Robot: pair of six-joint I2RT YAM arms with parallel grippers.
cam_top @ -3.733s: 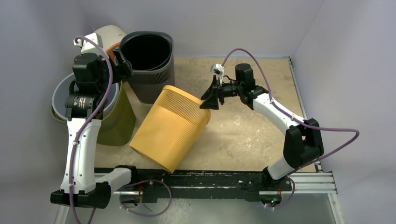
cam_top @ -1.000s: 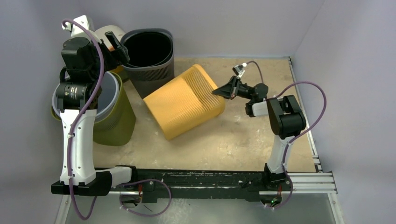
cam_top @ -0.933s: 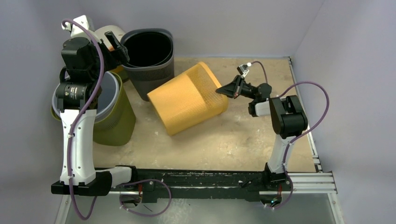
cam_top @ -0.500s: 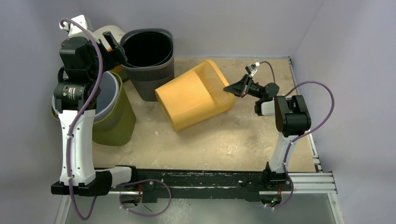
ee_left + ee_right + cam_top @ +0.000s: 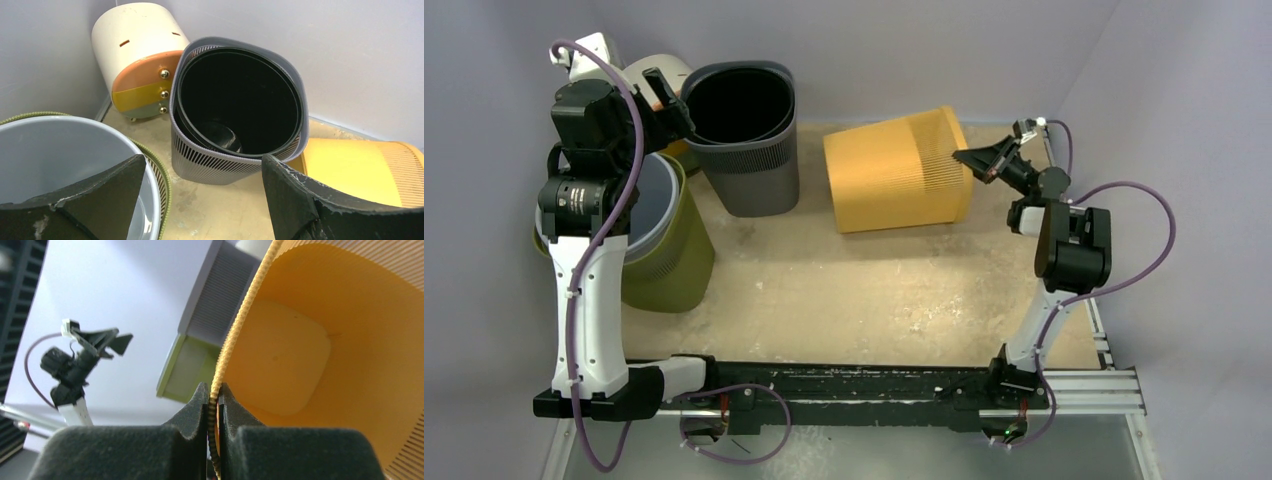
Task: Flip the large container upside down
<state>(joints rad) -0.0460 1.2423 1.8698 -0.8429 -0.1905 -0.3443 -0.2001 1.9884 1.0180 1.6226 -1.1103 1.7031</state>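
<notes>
On my left, the left gripper hangs with its jaws spread wide and nothing between them, over the grey-lined olive bin and near the dark ribbed bin. Further right, the large yellow container lies on its side at the far end of the table, its mouth facing right. The right gripper is clamped tight on its rim.
</notes>
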